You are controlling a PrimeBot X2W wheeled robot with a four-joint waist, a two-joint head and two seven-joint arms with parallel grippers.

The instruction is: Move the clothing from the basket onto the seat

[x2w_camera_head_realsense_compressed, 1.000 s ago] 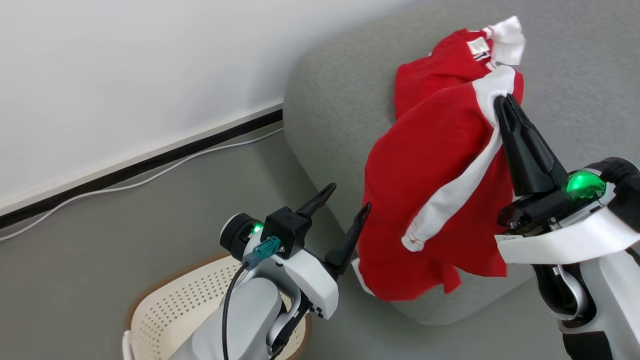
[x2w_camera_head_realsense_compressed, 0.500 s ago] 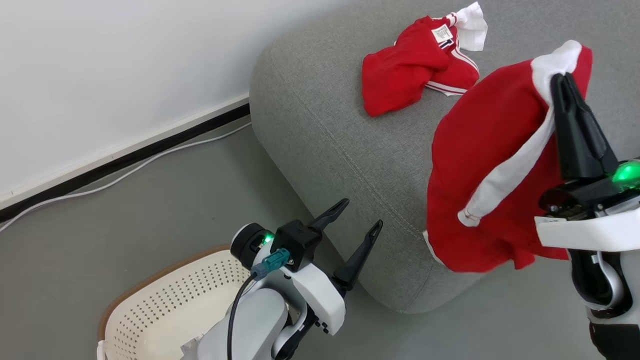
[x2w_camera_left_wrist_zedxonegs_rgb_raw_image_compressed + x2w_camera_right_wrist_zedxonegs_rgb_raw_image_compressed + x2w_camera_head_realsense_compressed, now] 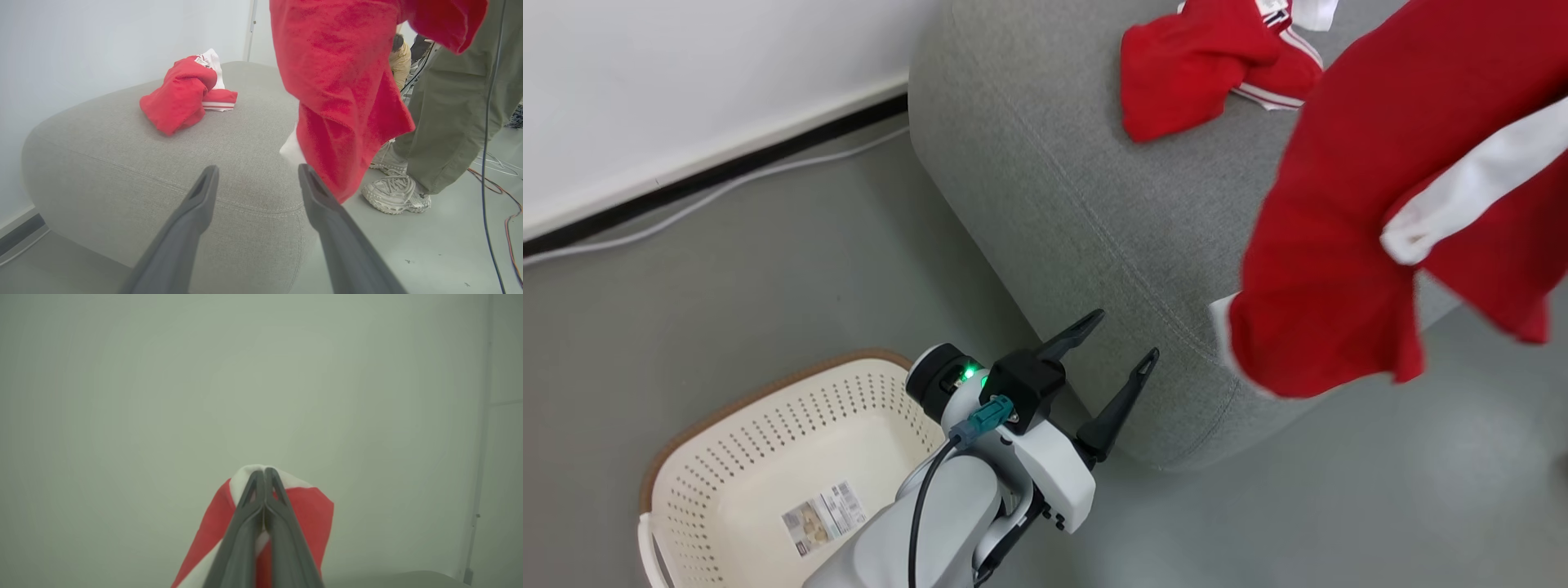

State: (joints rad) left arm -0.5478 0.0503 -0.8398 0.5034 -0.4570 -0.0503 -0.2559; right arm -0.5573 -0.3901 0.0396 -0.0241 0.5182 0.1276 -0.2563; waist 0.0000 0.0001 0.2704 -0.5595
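A red garment with a white stripe (image 3: pixel 1347 204) hangs in the air over the front right edge of the grey seat (image 3: pixel 1054 163). My right gripper (image 3: pixel 264 470) is shut on this garment's (image 3: pixel 310 510) white trim. A second red piece of clothing (image 3: pixel 1201 65) with thin white stripes lies crumpled on the seat top, also seen as the crumpled clothing (image 3: pixel 179 94) in the left wrist view. My left gripper (image 3: pixel 1125 335) stands open and empty beside the seat's front corner, above the cream basket (image 3: pixel 768 433). The basket holds no clothing; only its paper label (image 3: pixel 823 516) shows.
A person's legs in olive trousers with pale sneakers (image 3: pixel 394 192) stand on the floor just right of the seat. A white cable (image 3: pixel 686 204) runs along the dark baseboard by the wall. Thin cables (image 3: pixel 490 171) lie on the floor at the far right.
The head camera has swung, so the basket shows more. My right gripper has lifted the striped garment higher and out past the picture's right edge. The left gripper stays open.
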